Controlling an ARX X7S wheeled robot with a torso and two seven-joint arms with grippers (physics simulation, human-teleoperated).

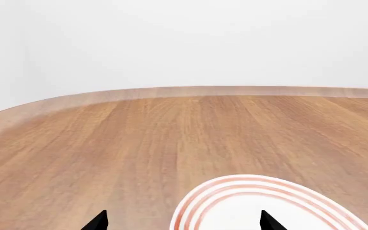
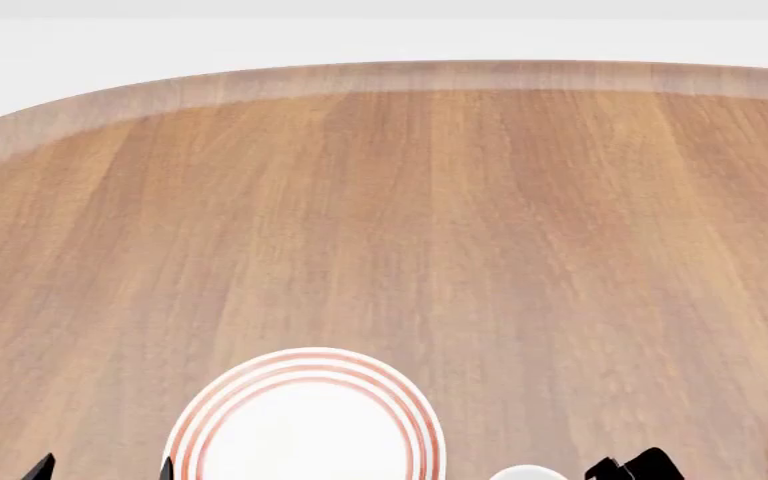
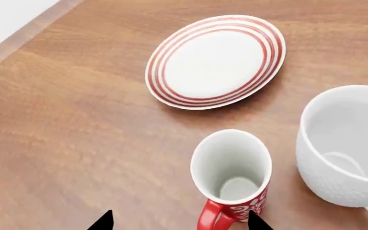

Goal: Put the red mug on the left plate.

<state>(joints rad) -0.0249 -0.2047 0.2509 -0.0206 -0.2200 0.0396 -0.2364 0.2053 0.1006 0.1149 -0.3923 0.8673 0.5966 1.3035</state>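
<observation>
Wooden table [image 2: 491, 220], white wall. Red mug [image 3: 232, 179] upright at lower centre of right wrist view, ungrasped between spread right gripper [image 3: 180, 220] tips; close squarely, avoid white mug [image 3: 347, 143]. Left plate [image 2: 307, 425] bare.

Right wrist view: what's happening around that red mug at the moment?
Nothing is gripped yet. The right pincer is open and hangs above the red mug, which stands upright on the wooden table beside a larger white mug. A ringed plate lies empty beyond them. In the head view the left plate is also empty, and the left pincer hovers open at its edge.
</observation>
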